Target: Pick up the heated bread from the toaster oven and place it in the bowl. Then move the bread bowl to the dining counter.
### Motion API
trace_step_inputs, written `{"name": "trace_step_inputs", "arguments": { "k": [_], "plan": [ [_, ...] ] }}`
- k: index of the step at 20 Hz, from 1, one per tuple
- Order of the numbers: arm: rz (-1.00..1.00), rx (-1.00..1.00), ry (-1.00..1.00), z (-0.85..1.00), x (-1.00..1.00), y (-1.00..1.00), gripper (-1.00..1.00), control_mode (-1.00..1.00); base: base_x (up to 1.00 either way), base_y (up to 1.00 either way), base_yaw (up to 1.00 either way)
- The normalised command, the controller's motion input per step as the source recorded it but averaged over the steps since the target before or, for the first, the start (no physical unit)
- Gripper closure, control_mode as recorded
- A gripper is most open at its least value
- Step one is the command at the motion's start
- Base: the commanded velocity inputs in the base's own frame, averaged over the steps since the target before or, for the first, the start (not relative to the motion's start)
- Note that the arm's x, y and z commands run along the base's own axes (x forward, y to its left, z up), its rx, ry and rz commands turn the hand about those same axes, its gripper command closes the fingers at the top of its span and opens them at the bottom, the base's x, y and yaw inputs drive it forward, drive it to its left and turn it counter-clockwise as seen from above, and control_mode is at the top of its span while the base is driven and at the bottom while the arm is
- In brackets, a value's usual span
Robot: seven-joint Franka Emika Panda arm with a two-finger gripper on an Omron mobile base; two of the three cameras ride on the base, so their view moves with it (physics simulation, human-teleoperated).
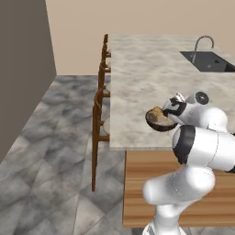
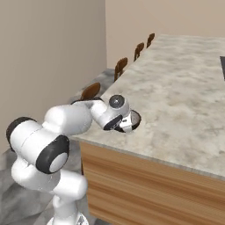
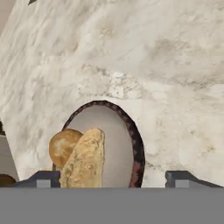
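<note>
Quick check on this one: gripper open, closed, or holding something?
Gripper: at the bowl holding the bread, over the dining counter; the fingers are open and do not grip it.

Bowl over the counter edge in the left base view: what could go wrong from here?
1. The bowl sits tilted between the open fingers, by the near edge of the counter; nudged here, it might tip or slide off.
2. Two bread pieces lean toward the low side of the bowl; a jolt could spill them.
3. The stools stand close along the counter's left edge, so a wide swing could hit them.
</note>
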Motion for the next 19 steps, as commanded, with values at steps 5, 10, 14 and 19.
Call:
{"name": "trace_step_inputs", "arguments": {
  "k": [5, 10, 14, 19],
  "plan": [
    [0.07, -0.27, -0.44, 1.00, -1.00, 0.81, -1.00, -1.00, 0.00, 0.00, 0.00],
    [0.13, -0.39, -0.47, 1.00, -1.00, 1.00, -1.00, -1.00, 0.00, 0.00, 0.00],
    [0.13, -0.38, -0.76, 0.84, -0.88, 0.63, -1.00, -1.00, 0.00, 0.00, 0.00],
    [0.00, 0.00, 0.00, 0.00, -0.02, 0.00, -1.00, -1.00, 0.00, 0.00, 0.00]
  ]
}}
